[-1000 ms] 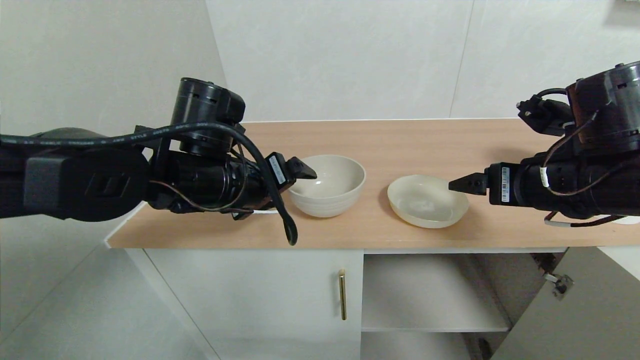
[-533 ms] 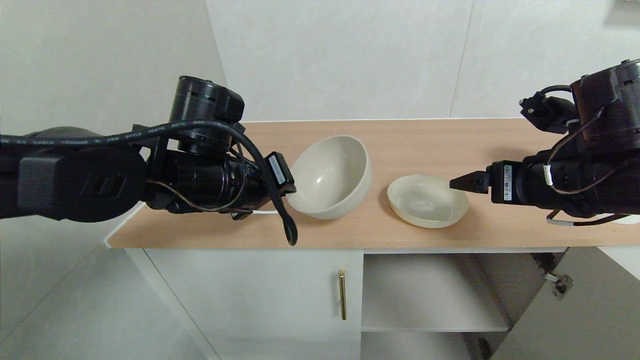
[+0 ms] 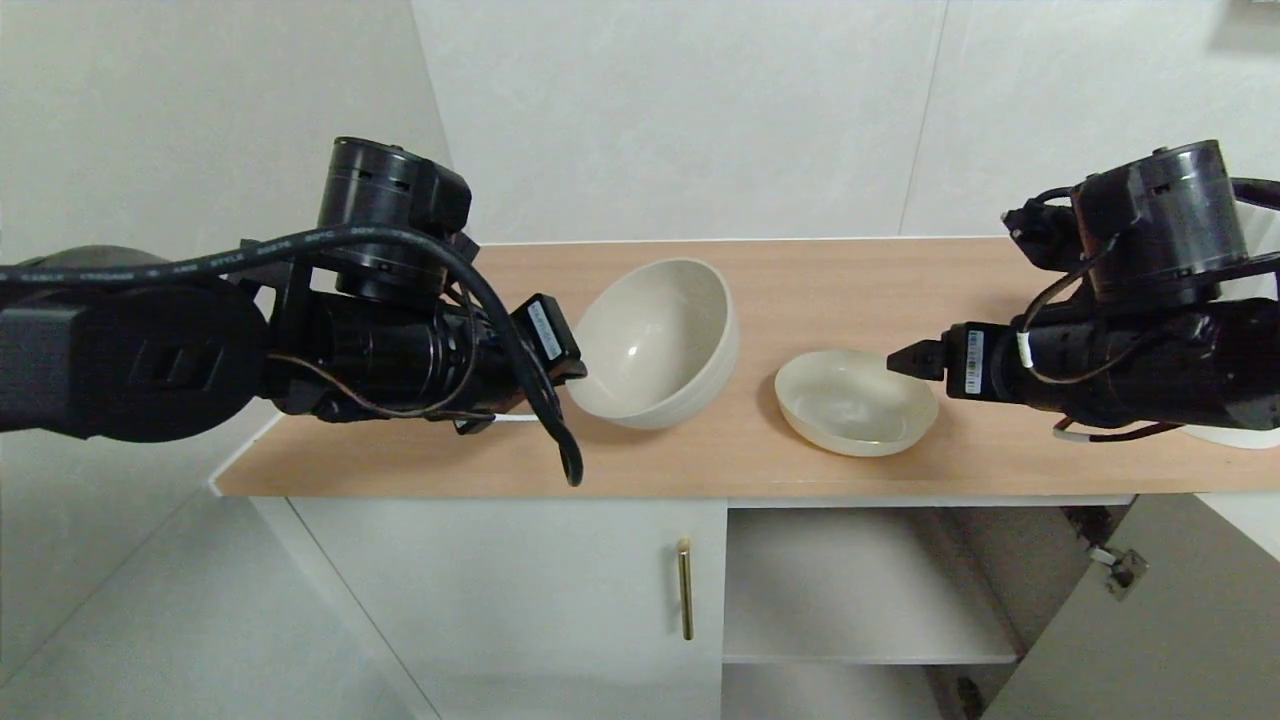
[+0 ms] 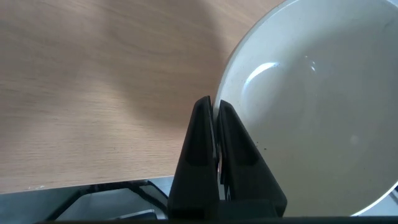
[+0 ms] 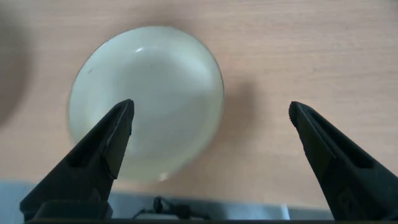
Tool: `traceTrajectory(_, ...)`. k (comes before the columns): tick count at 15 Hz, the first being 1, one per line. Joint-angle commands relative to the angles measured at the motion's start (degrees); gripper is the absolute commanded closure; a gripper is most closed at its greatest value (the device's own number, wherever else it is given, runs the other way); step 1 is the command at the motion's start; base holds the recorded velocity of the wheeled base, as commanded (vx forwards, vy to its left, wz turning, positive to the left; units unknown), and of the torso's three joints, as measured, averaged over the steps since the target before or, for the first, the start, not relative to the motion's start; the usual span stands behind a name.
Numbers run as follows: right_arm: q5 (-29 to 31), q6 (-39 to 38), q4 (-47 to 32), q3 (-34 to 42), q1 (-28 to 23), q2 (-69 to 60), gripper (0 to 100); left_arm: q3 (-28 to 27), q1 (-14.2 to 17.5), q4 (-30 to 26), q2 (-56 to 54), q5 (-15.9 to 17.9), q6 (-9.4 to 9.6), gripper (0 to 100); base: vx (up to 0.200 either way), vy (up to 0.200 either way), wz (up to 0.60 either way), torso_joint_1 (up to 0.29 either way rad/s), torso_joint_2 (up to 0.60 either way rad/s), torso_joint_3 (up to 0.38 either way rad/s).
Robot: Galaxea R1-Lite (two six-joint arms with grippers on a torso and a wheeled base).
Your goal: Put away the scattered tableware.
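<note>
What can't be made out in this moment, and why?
Head view: whether the bowl, tilted in the left gripper, touches the counter or hangs clear; its underside faces away.
Head view: a white thing at the counter's right end, covered by the right arm and cut by the edge.
Head view: a thin white thing under the left arm, mostly covered.

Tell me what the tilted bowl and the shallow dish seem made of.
The bowl looks like glazed ceramic: opaque cream, glossy, with sharp highlights inside. The shallow dish looks like translucent glass or plastic, pale yellowish with a soft sheen; which one is unclear.
</note>
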State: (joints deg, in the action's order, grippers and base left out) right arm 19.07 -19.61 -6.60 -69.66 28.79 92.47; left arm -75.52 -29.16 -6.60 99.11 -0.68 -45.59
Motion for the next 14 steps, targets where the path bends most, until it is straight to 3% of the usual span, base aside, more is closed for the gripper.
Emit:
traceTrajectory(1, 0.9, -0.2, 0.5, 0.0, 0.1, 3.2, 0, 0.0, 0.0, 0.0, -0.7, 0.0, -0.02, 100, 0.0, 0.0, 0.0, 0.0, 0.0, 0.0)
traceTrajectory(14, 2.6, -0.2, 2.3, 0.2, -0.1, 6.8, 0, 0.1, 0.0, 0.0, -1.2, -0.1, -0.02, 100, 0.0, 0.0, 0.0, 0.0, 0.0, 0.0)
